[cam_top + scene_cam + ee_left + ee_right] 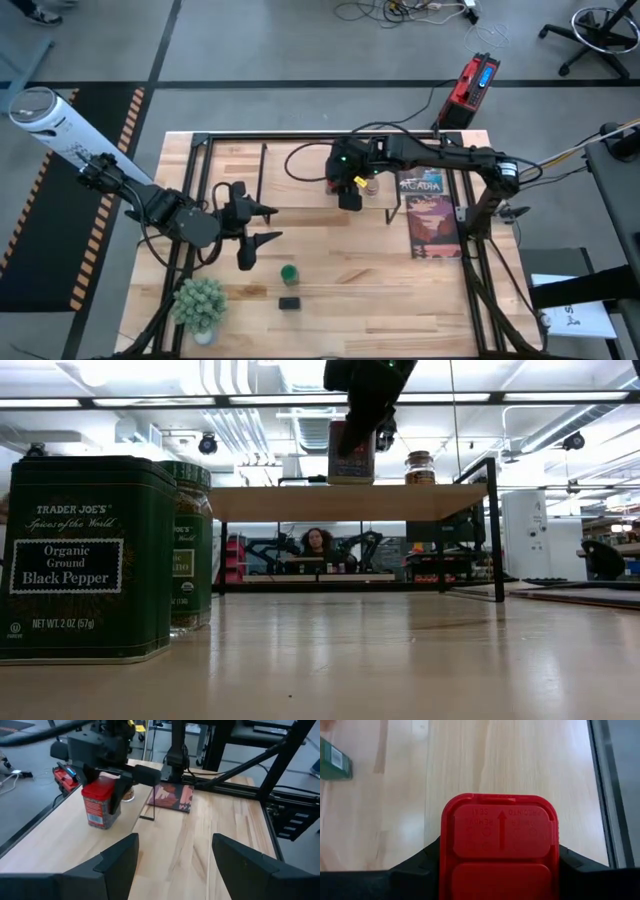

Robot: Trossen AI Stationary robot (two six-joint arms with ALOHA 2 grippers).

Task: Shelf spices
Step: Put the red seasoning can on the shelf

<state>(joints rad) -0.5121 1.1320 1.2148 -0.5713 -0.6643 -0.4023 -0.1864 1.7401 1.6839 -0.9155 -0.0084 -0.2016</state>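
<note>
Pale wood planks make up the table [380, 300], ringed by a black frame, with a lab room and a seated person far behind in the low view. Across the back stands the shelf [350, 503], a light board on thin black legs.

At about 12 o'clock on the table the right gripper [350, 190] hangs over the shelf, its fingers pinching the red tin [98, 805] on two opposite sides just below the lid. In the low view the tin's base looks to be at or barely above the board; I cannot tell whether it touches. Just beside it, toward 3 o'clock, the tan jar [419, 467] already stands on the shelf.

The left gripper [258, 222] waits at about 9 o'clock, fingers spread and empty. From it, the green jar [289, 273] lies toward 5 o'clock, near, and the pepper tin [290, 303] just beyond, toward the front edge. A plant [200, 303] stands at 7 o'clock and a book [430, 215] lies at 2 o'clock.

These containers are probably light and rigid. The tins' flat sides should give a sure hold across two faces, taken high near the lid. The round jar is likely slicker, possibly glass, and may roll if tipped.
</note>
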